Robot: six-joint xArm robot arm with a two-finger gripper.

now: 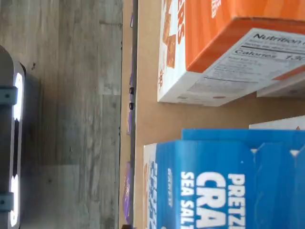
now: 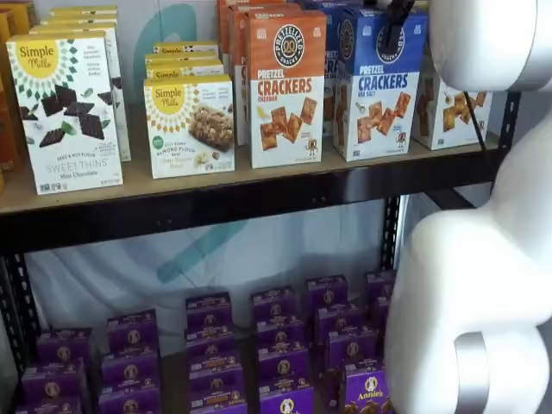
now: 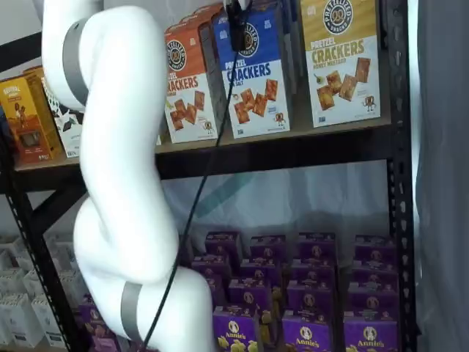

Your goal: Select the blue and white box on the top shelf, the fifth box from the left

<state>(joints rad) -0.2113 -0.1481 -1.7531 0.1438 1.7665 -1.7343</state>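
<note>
The blue and white box (image 2: 379,86) stands upright on the top shelf (image 2: 216,183), between the orange-topped cheddar carton (image 2: 286,86) and a yellow-topped carton (image 2: 448,108). It also shows in a shelf view (image 3: 254,73) and, from above, in the wrist view (image 1: 224,186). My gripper (image 2: 395,26) hangs from the view's top edge, its black fingers in front of the box's blue upper part. It shows the same way in a shelf view (image 3: 237,28), with a cable beside it. No gap between the fingers shows and no box is in them.
Simple Mills cartons (image 2: 191,125) stand on the left of the shelf. Small purple boxes (image 2: 285,345) fill the lower level. A black upright (image 3: 399,147) stands at the right. The white arm (image 2: 483,259) covers part of both shelf views.
</note>
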